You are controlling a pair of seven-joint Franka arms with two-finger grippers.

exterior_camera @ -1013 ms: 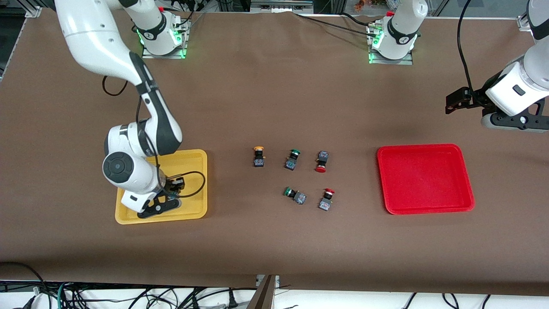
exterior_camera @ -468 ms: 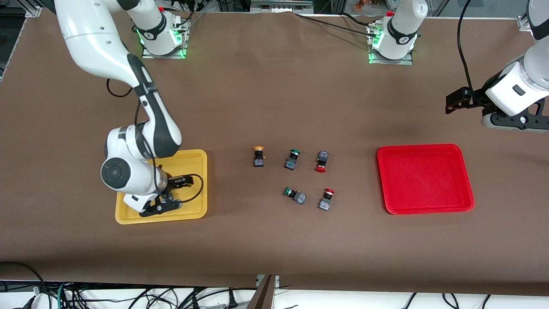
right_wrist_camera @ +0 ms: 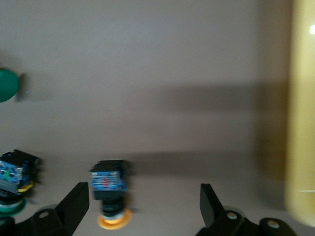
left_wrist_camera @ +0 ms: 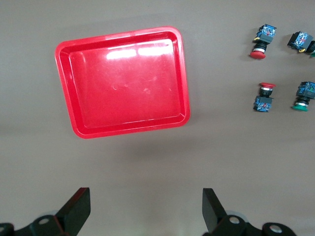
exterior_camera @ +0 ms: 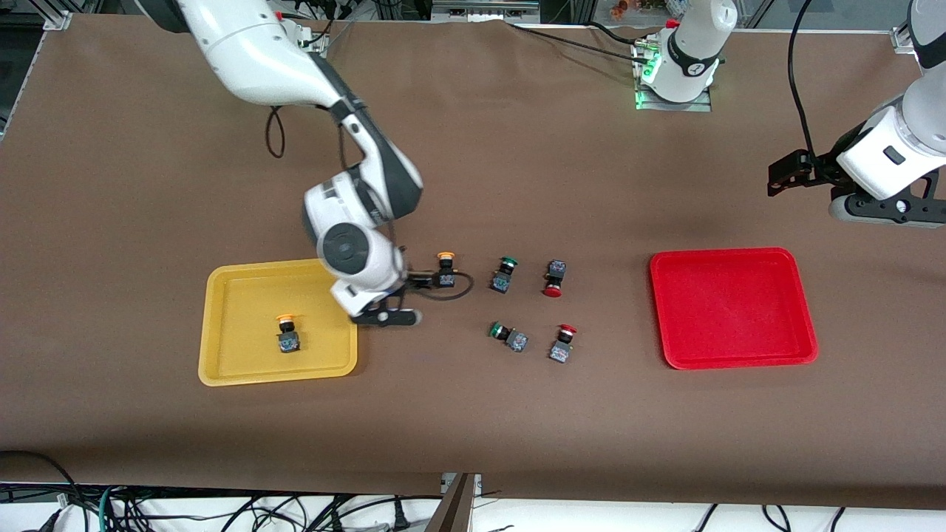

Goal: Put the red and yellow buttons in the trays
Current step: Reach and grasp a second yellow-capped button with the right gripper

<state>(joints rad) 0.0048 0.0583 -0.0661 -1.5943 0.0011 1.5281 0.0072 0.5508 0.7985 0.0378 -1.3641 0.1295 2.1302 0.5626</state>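
The yellow tray (exterior_camera: 222, 375) holds one yellow button (exterior_camera: 287, 334), lying on its side. My right gripper (exterior_camera: 386, 316) is open and empty over the table between that tray and the second yellow button (exterior_camera: 445, 270). In the right wrist view this button (right_wrist_camera: 110, 189) lies close to one finger of the open gripper (right_wrist_camera: 145, 209). Two red buttons (exterior_camera: 553, 278) (exterior_camera: 563, 343) lie on the table toward the empty red tray (exterior_camera: 660, 310). My left gripper (exterior_camera: 879, 210) waits open and empty (left_wrist_camera: 146, 211) up near the red tray (left_wrist_camera: 123, 81), at the left arm's end.
Two green-capped buttons (exterior_camera: 504, 275) (exterior_camera: 508, 336) lie between the yellow button and the red ones. The yellow tray's edge (right_wrist_camera: 302, 123) shows in the right wrist view. The left wrist view shows both red buttons (left_wrist_camera: 260, 44) (left_wrist_camera: 265, 96).
My right gripper has left the yellow tray, where a yellow button now lies uncovered, and moved over to beside the second yellow button. The left arm has not moved.
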